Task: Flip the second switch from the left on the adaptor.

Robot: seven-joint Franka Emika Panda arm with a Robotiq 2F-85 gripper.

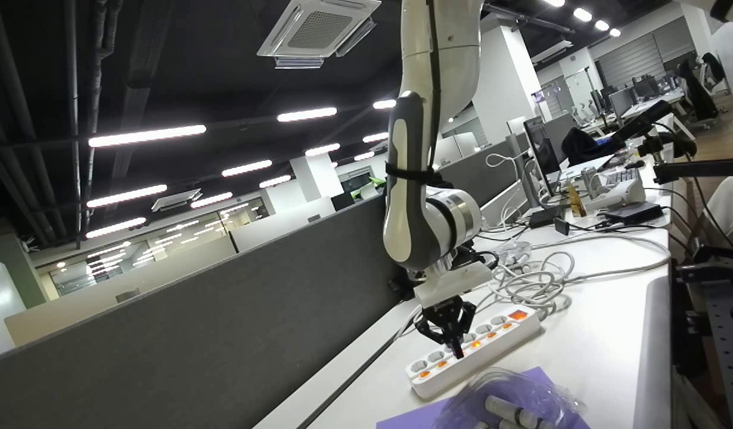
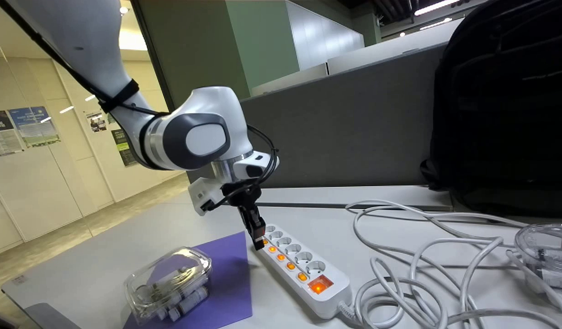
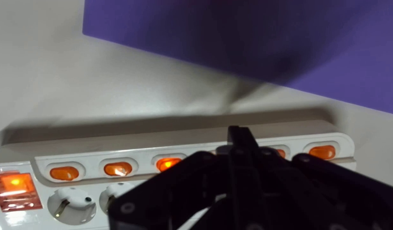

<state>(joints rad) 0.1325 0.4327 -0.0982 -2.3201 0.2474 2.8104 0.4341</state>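
We judge the approach done but the flip outstanding: the gripper (image 1: 457, 350), clenched and empty, points down at the orange switches (image 3: 167, 164) of the adaptor (image 1: 483, 353), which lies on the desk (image 1: 599, 322) beside the purple sheet (image 2: 233, 292), and we cannot confirm contact.

In an exterior view the dark ceiling (image 1: 211, 47) is streaked by strip lights (image 1: 146, 136) burnt to plain white, and the counter (image 1: 605, 310) is brightly washed. Over to the wrist view, dimmer and softly blurred: a pale glare is thrown on the counter, a shadow is cast along the adaptor (image 3: 143, 166), and the hand (image 3: 239, 131) is sunk in near-black.
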